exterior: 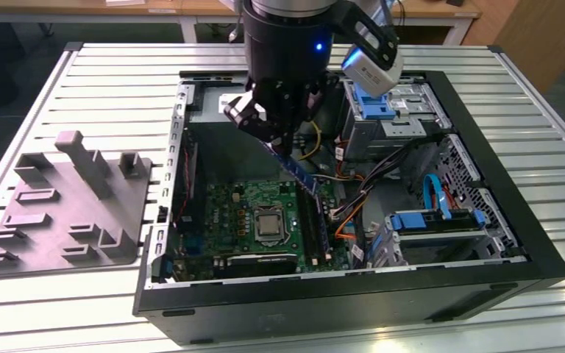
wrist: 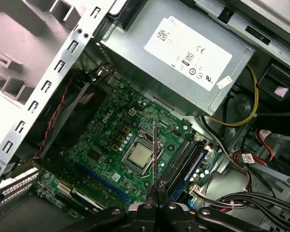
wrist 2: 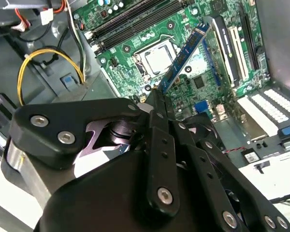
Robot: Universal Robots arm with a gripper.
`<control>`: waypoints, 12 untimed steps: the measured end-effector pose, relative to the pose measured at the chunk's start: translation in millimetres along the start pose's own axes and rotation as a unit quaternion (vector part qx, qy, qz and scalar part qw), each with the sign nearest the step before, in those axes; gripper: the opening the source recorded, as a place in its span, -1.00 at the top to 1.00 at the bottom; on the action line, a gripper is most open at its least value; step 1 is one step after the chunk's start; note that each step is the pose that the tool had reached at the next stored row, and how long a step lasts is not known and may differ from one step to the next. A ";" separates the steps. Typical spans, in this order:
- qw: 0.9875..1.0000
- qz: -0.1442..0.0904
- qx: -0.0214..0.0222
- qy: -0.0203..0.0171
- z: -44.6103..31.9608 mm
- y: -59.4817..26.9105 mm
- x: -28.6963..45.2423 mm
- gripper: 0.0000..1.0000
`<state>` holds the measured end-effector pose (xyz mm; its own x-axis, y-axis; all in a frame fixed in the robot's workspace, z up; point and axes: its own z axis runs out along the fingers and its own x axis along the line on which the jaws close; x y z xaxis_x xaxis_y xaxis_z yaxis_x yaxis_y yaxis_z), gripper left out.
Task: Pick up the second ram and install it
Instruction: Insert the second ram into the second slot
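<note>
**Item:** the second ram (exterior: 297, 170), a slim blue-green board with a row of chips

**Holder:** end effector (exterior: 277, 136), clenched on one end of the second ram. In the second wrist view the black fingertips (wrist 2: 157, 104) pinch the stick's near end, and the board (wrist 2: 183, 57) runs out from them over the green circuitry.

**Location:** inside the open computer case (exterior: 361, 298) lying on the slatted bench (exterior: 518, 81). In the exterior view the stick hangs tilted in the air above the motherboard (exterior: 233, 213), its free end pointing toward 5 o'clock. The first wrist view shows it edge-on as a thin line (wrist: 154, 150) over the processor socket (wrist: 139, 154).

**Nearby:**
- The memory slots (wrist: 183, 157) lie just beside the socket, apart from the stick.
- A grey fixture tray (exterior: 67, 198) sits at 9 o'clock of the case.

**Progress, as judged:**
- Pick-up is done, with the stick lifted and carried over the board.
- Installation is not done. The stick is not lined up with a slot, touches none and is unseated.
- Whether another stick already fills a slot cannot be told
</note>
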<state>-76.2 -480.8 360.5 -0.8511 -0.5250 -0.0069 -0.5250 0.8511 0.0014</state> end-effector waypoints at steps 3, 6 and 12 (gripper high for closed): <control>1.000 0.018 0.000 0.000 0.4 0.0 0.0 0.77; 0.999 0.039 0.000 0.000 1.0 0.0 0.0 0.77; 0.996 0.088 0.001 0.000 2.2 0.0 0.0 0.77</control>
<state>-76.2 -480.8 358.2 -0.9297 -0.3683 -0.0068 -0.3683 0.9297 0.0014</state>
